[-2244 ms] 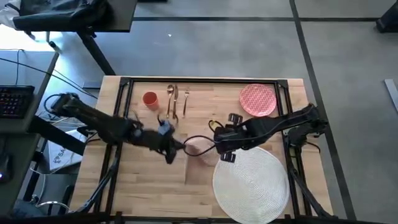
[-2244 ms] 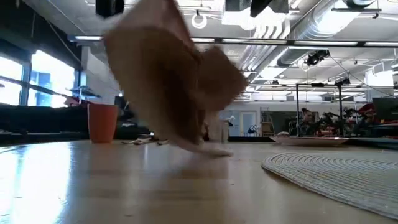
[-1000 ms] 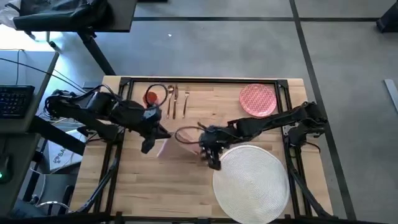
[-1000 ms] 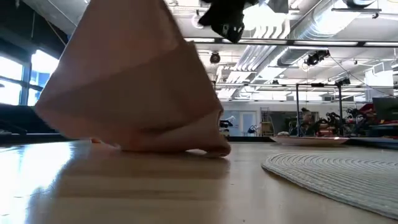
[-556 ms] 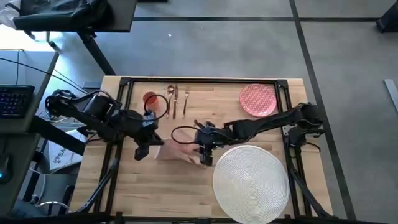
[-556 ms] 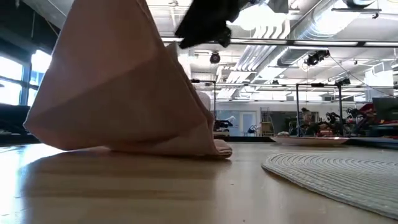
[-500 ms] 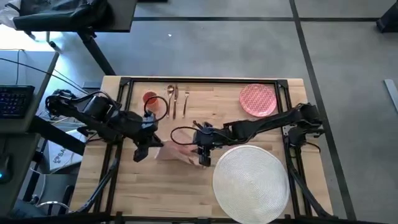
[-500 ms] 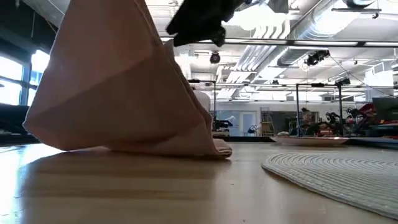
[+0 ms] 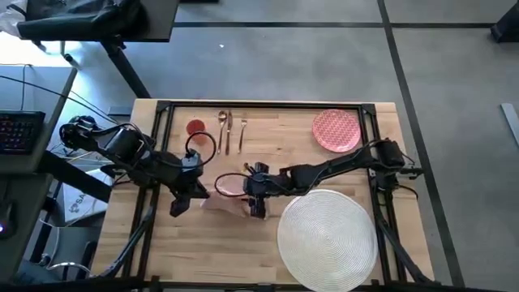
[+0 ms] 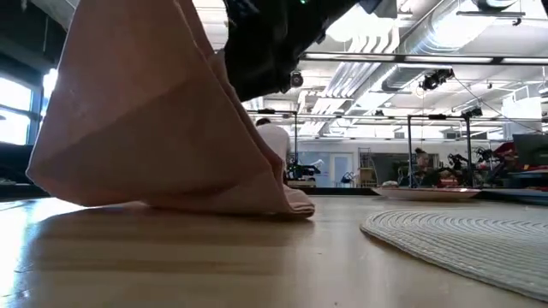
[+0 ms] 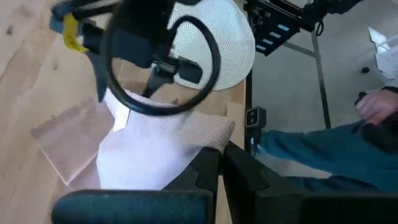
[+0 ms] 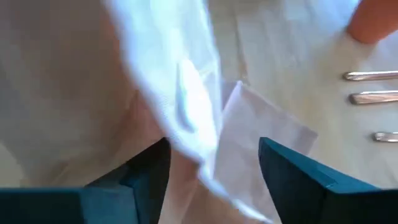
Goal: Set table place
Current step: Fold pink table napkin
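Both grippers have stayed almost where they were, just left of the table's (image 9: pixel 324 158) centre, since 2.2 s ago, and so has the napkin (image 9: pixel 229 195); it now sits left of the placemat (image 9: pixel 328 237), part lifted, part on the wood.

Left gripper (image 9: pixel 180 201) is at the napkin's left edge. Its wrist view shows the fingers (image 11: pixel 208 177) nearly closed w/ cloth pinched at the tips. Right gripper (image 9: pixel 255 195) is at the napkin's right edge; in its wrist view the fingers (image 12: pixel 289 171) stand apart w/ cloth draped between them, so whether it really grips is unclear. Low view: napkin tented up like a cone, lower hem on the table.

Progress, as I judge it: early. Placemat lies near the front right, looks placed. Plate (image 9: pixel 336 130) is at the back right, not on the mat yet. Cup (image 9: pixel 195 127) and cutlery (image 9: pixel 230 130) are at the back left, apart from the mat. Napkin is mid-handling, prob. being spread or folded. Left to do: finish napkin, then plate, cutlery and cup.
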Robot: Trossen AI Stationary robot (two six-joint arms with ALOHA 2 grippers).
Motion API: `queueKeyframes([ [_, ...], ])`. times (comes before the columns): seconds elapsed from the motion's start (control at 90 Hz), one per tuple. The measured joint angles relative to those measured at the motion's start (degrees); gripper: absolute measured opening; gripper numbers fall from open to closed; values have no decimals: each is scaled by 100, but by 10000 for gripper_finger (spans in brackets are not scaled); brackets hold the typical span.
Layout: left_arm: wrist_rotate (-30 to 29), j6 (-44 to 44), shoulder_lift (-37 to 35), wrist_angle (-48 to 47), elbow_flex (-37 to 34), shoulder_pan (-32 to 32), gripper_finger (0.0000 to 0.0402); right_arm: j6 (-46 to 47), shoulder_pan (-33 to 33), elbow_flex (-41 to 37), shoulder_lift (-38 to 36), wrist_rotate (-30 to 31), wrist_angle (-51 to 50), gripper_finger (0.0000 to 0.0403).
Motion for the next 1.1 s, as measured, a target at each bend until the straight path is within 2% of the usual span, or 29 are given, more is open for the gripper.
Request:
queueKeyframes([
  [0.122,-14,-5,0,7,0,-56,0,-57,-144,0,86,4,2,135],
  [0.244,-127,15,0,69,-1,-72,0,116,-270,-2,136,-42,-86,38],
  [0.289,-197,60,2,51,47,-72,0,200,-302,30,105,56,-300,16],
  [0.4,-551,305,2,78,369,-54,0,281,-347,411,-190,835,-1144,4],
  [0.544,-1443,992,2,82,1120,88,0,-199,-424,1251,-829,1808,-2335,0],
  [0.644,-1999,1500,-15,101,1645,213,0,-620,-390,2116,-1090,2532,-3417,0],
  [0.722,-2166,1884,-12,64,1983,318,0,-711,-363,2977,-1145,2916,-4406,0],
  [0.767,-2172,2064,-11,14,2106,376,0,-682,-362,3384,-1151,2792,-4875,0],
  [0.867,-2171,2187,-12,-292,2205,480,0,-441,-364,3844,-1147,2055,-5528,0],
  [1.011,-2137,1733,53,-1221,2192,506,0,-303,-270,3945,-1126,634,-5998,0],
  [1.1,-1829,1427,87,-1517,2188,433,0,-265,-198,3950,-1125,-257,-6004,0],
])
